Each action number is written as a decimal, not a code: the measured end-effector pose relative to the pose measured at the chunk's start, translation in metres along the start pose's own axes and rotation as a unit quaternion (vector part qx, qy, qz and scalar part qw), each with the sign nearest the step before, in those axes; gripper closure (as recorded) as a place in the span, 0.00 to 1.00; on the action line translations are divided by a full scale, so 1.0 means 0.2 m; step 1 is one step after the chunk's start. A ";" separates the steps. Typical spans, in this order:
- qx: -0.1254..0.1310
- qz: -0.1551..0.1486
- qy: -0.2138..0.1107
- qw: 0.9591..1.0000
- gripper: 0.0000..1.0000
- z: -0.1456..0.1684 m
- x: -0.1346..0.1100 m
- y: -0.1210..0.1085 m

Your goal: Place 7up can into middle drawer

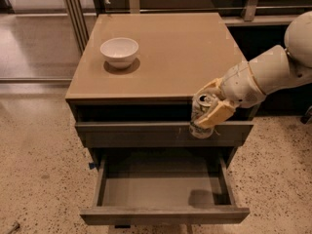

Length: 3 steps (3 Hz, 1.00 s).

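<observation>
My gripper (206,107) is shut on the 7up can (197,126), a dented silvery can with a shiny top, held upright between tan fingers (218,114). The can hangs in front of the cabinet's front edge on the right, level with the closed drawer front (131,133). Below it, the middle drawer (156,186) is pulled open, its flat grey inside showing with nothing in it. The can's shadow falls on the drawer floor at the right.
A white bowl (119,51) stands on the tan cabinet top (180,48) at the back left. My white arm (273,72) reaches in from the right. Metal posts (73,9) and a glass panel stand at the left, with speckled floor (39,169) around the cabinet.
</observation>
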<state>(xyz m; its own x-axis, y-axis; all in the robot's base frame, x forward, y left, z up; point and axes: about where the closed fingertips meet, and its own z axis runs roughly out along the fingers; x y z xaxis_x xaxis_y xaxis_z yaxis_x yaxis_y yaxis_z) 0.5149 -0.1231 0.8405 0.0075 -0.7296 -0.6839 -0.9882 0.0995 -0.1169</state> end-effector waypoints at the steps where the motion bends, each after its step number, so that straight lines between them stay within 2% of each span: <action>1: 0.008 0.005 0.002 1.000 1.00 0.22 0.24 0.09; 2: 0.025 0.021 -0.010 0.999 1.00 0.49 0.53 0.09; 3: 0.021 0.064 -0.018 0.998 1.00 0.76 0.84 0.14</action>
<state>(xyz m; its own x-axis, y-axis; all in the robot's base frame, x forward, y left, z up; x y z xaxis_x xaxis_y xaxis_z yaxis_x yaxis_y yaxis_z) 0.5118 -0.1390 0.6128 -0.1123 -0.6845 -0.7203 -0.9739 0.2198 -0.0569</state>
